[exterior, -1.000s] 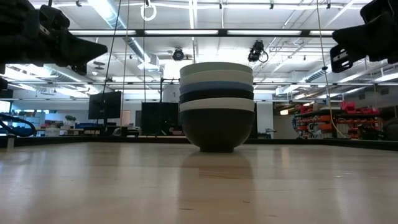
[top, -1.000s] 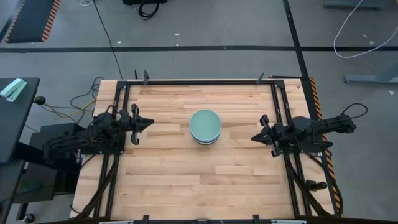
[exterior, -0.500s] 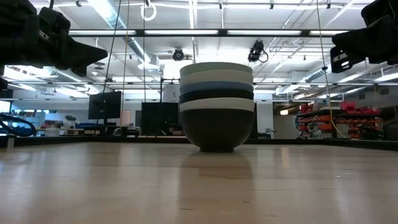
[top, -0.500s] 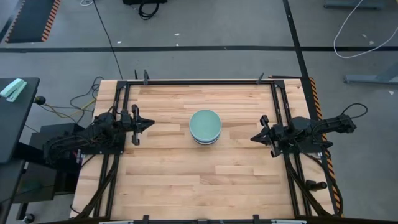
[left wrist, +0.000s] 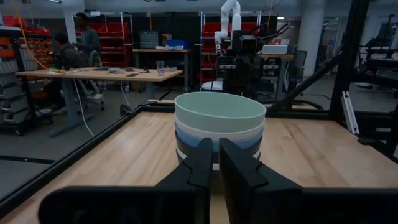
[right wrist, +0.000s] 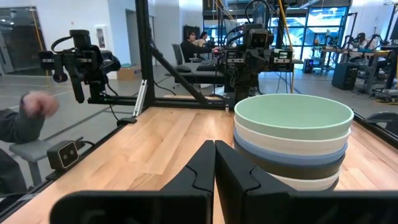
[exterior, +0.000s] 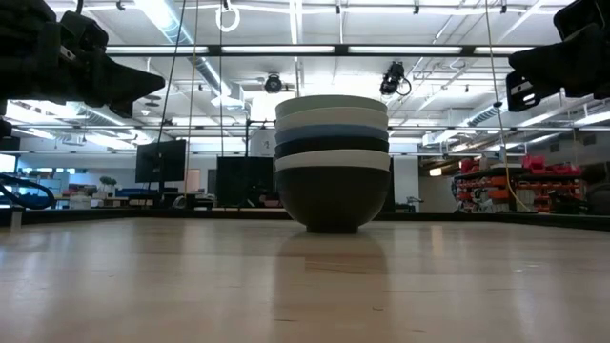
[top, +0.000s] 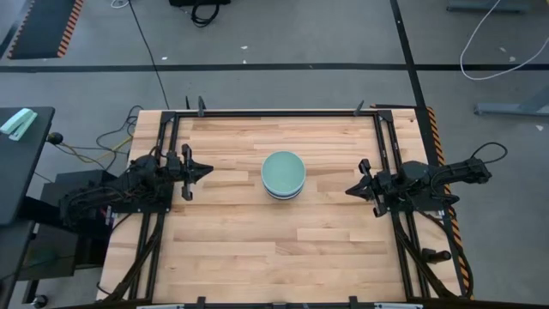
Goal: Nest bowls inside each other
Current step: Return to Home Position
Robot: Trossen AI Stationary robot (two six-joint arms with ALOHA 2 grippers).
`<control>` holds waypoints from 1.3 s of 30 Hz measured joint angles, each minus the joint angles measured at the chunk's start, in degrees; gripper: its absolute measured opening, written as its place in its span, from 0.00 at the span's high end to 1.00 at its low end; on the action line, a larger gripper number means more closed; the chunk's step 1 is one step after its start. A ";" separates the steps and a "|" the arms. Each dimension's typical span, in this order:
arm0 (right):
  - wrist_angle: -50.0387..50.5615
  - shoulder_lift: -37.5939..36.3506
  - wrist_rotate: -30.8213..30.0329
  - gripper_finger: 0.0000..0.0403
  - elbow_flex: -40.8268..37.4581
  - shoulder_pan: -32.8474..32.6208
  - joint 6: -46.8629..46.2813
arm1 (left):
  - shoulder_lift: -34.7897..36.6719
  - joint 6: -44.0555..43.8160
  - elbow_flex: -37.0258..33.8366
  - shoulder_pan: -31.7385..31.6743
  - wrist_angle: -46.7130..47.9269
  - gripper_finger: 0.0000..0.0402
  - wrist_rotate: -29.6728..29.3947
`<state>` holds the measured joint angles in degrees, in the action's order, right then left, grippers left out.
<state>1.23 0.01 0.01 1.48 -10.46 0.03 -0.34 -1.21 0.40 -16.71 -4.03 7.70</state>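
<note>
The bowls stand nested in one stack [top: 283,175] at the middle of the table, the pale mint green one on top [left wrist: 219,110] [right wrist: 293,116], then white, blue, black, white, and a black one at the bottom resting on the wood [exterior: 332,162]. My left gripper [top: 206,170] hovers shut near the table's left edge, raised above the table and pointing at the stack [left wrist: 215,152]. My right gripper [top: 350,190] hovers shut near the right edge, also pointing at the stack [right wrist: 214,152]. Neither touches a bowl.
A black metal frame [top: 274,113] runs round the wooden table. Bare wood [top: 274,249] lies on every side of the stack. In the room beyond, people sit and stand at workbenches [left wrist: 78,43], and a person's arm [right wrist: 25,118] shows off the table's near side.
</note>
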 joint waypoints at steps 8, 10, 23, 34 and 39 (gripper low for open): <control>0.00 0.00 0.00 0.96 0.00 0.00 -0.02 | 0.00 -0.07 -0.02 0.00 0.00 0.94 0.00; 0.00 0.00 0.00 0.96 0.00 0.00 -0.02 | 0.00 -0.07 -0.02 0.01 0.00 0.94 0.00; -0.02 0.02 0.02 0.96 0.00 0.00 -0.02 | 0.00 -0.09 -0.02 0.00 0.00 0.92 0.01; -0.02 0.02 0.02 0.96 0.00 0.00 -0.02 | 0.00 -0.09 -0.02 0.00 0.00 0.93 0.00; -0.02 0.00 0.02 0.96 0.00 0.00 -0.02 | -0.01 -0.09 -0.02 0.01 -0.01 0.91 0.02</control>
<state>1.21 0.01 0.03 1.48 -10.46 0.01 -0.35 -1.30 0.38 -16.70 -4.04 7.73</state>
